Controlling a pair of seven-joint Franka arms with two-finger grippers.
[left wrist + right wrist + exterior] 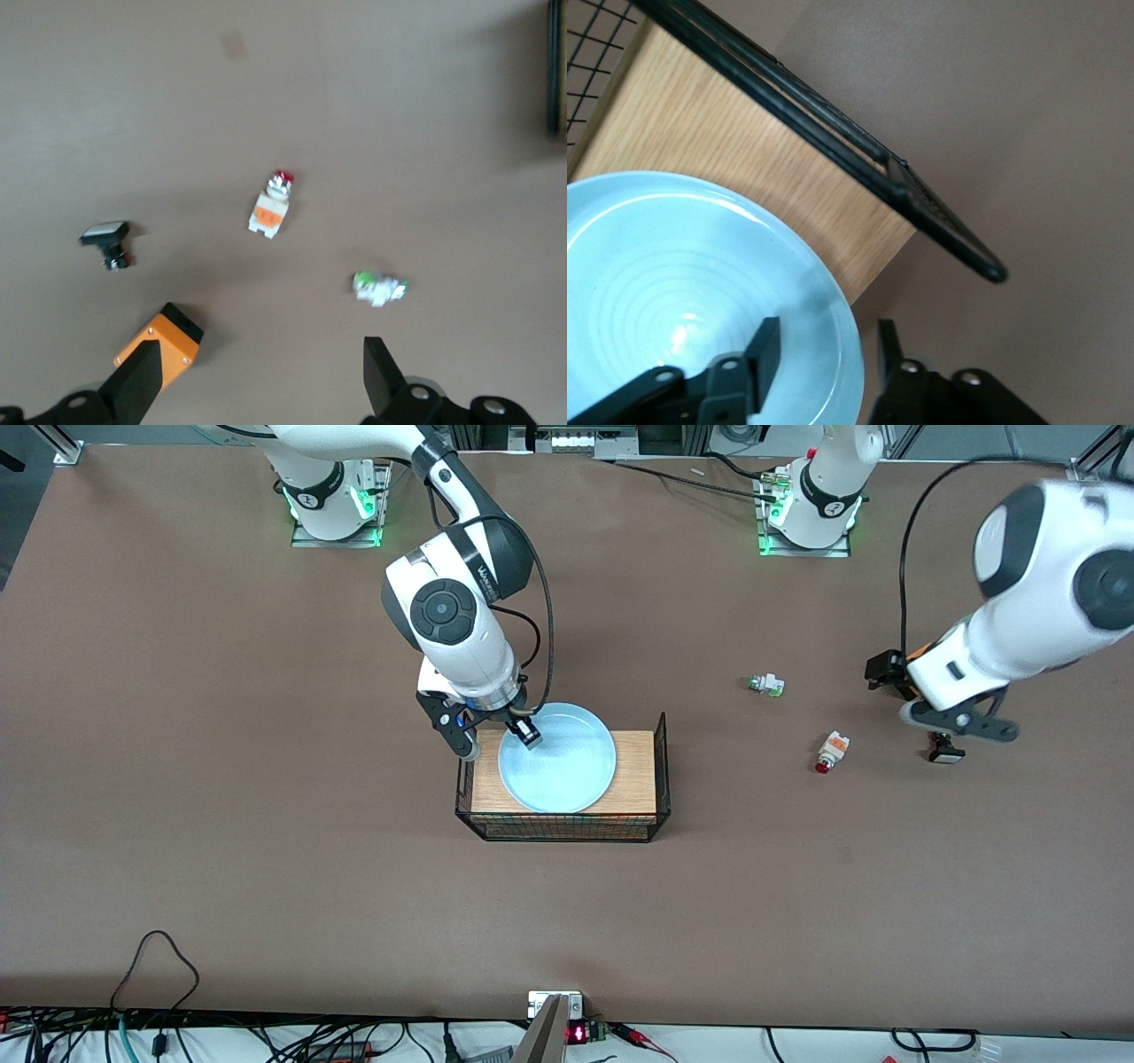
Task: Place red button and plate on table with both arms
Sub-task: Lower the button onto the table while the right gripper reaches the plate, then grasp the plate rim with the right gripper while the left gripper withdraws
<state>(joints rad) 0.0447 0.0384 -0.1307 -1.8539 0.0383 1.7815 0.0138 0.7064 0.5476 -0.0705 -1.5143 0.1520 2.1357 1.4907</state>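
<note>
Now the right tool straddled the plate rim, seemingly half-closed; left tool hung wide open, empty, over the bench, red button already down

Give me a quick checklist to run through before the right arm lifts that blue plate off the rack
1. Right gripper straddles the plate rim, one finger inside, one outside: ok.
2. Grip firmly closed on the rim: not yet.
3. Plate lies flat on the wood-topped rack: ok.
4. Red button already on the table: ok.
5. Left gripper open, empty, over the table away from the rack: ok.
</note>
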